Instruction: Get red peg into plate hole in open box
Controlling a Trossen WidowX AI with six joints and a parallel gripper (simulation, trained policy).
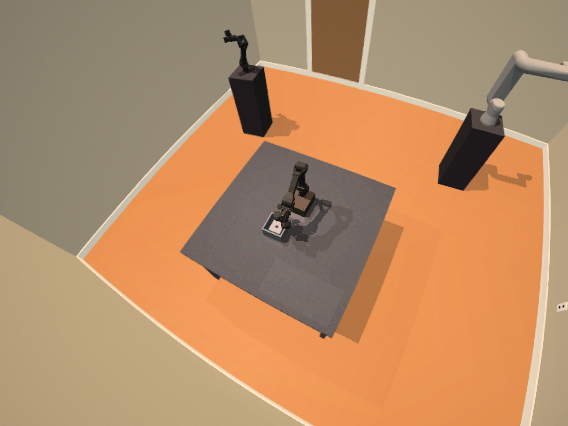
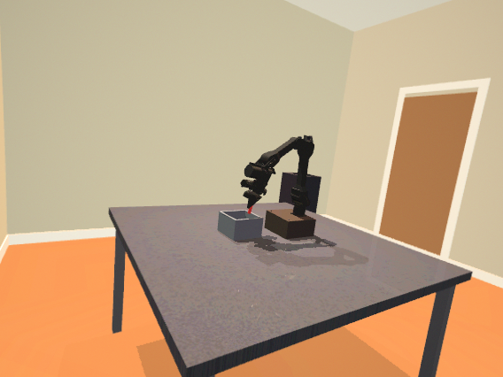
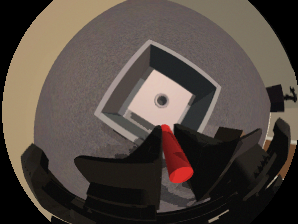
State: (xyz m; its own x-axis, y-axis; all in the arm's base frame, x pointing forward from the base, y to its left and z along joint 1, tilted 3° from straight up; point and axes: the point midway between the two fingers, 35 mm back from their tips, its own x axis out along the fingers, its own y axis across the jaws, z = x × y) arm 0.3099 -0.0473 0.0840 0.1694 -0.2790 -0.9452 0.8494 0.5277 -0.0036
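The red peg [image 2: 250, 210] [image 3: 176, 155] is held between the fingers, leaning, with its lower end near the rim height of the box in the exterior view. My gripper [image 2: 251, 206] [image 3: 167, 128] is shut on it. The open grey box [image 1: 273, 237] [image 2: 248, 230] [image 3: 132, 80] stands on the table. In the wrist view the peg's far end overlaps the box's near side, short of the hole [image 3: 161, 100]. The pale plate [image 1: 272, 226] [image 3: 147, 95] lies at the box bottom, and its hole is empty. The fingers partly cover the box in the top view.
The arm's brown base block [image 1: 302, 204] [image 2: 290, 225] stands close beside the box on the dark table [image 1: 230, 220] [image 2: 212, 283]. Two pedestals [image 1: 252, 102] [image 1: 469, 150] with other arms stand on the floor beyond the table.
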